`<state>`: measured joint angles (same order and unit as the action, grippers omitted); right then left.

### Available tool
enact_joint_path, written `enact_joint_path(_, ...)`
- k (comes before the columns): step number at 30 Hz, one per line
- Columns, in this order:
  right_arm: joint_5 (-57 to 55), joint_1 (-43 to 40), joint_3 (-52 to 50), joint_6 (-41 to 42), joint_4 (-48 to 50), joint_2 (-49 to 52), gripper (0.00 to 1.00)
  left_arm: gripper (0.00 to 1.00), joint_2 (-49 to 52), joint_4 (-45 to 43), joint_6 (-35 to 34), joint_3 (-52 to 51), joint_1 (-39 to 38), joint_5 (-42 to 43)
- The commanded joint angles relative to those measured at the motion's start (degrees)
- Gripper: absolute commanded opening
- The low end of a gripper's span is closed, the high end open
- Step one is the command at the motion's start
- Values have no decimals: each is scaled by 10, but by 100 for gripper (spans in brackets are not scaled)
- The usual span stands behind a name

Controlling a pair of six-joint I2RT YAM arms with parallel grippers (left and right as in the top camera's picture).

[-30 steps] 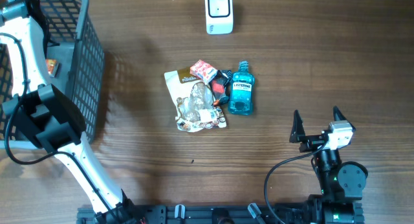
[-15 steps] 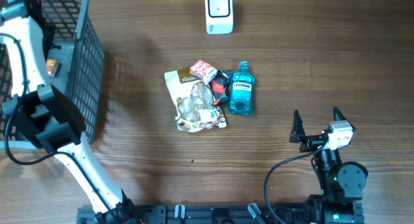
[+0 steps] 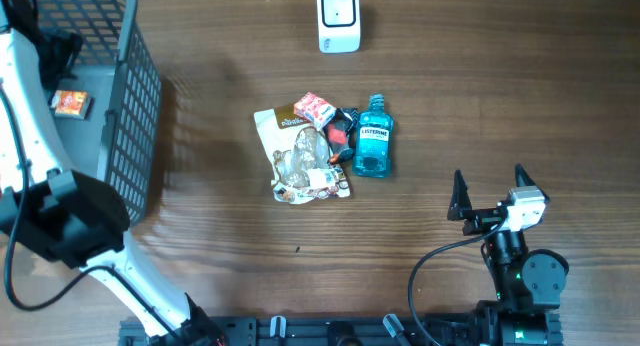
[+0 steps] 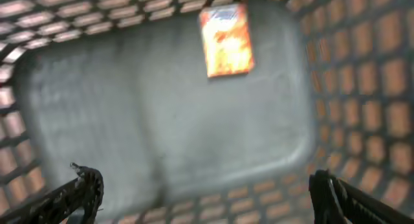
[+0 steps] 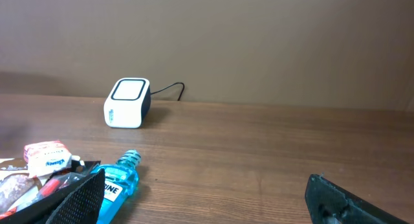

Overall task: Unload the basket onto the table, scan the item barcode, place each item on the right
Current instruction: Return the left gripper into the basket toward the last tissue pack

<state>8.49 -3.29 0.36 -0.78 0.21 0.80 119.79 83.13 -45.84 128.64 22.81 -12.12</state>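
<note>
The right gripper [image 3: 490, 189] is held up above the near edge of the wooden table [image 3: 500, 86]. Its jaws are spread wide, with nothing between them. Ahead of them and off to their left lies a small pile of goods. Closest to the jaws is a blue mouthwash bottle [image 3: 372, 138], lying flat. A red-and-black item [image 3: 342, 133] touches the bottle on the side away from the jaws, and I cannot make out what it is. A clear-windowed snack bag [image 3: 300, 156] lies past that. A small pink-and-white packet [image 3: 315, 109] rests at the pile's far edge. Further ahead, well apart from the pile, the white scanner [image 3: 338, 18] stands by the table's far edge.

Over on the other side, the left gripper [image 4: 207, 198] points down into the wire basket [image 3: 135, 86]. Its jaws are also spread wide and empty. Beyond the fingertips, about midway between them, an orange packet [image 4: 226, 41] lies flat on the basket's grey floor, well clear of both.
</note>
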Motion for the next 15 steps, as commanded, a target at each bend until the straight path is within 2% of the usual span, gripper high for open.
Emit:
enact_joint_path(1, -4, 2, 0, -6, 2, 2, 100, 100, -5, 45, -11, -2, 6, -4)
enact_joint_path(4, -4, 2, 0, -6, 3, 2, 100, 100, -5, 46, -44, -2, 11, -60)
enact_joint_path(8, -4, 2, 0, -5, 2, 2, 100, 100, 11, 33, -36, -2, 21, -61)
enact_joint_path(12, -4, 2, 0, -6, 2, 2, 100, 100, 18, 84, -13, -2, 22, -55)
enact_joint_path(13, -4, 2, 0, -6, 2, 2, 100, 94, 16, 95, -13, -2, 24, -55)
enact_joint_path(14, -4, 2, 0, -5, 2, 2, 100, 61, 12, 104, -13, -2, 27, -56)
enact_joint_path(15, -4, 2, 0, -6, 3, 2, 100, 54, 10, 112, -13, -2, 31, -55)
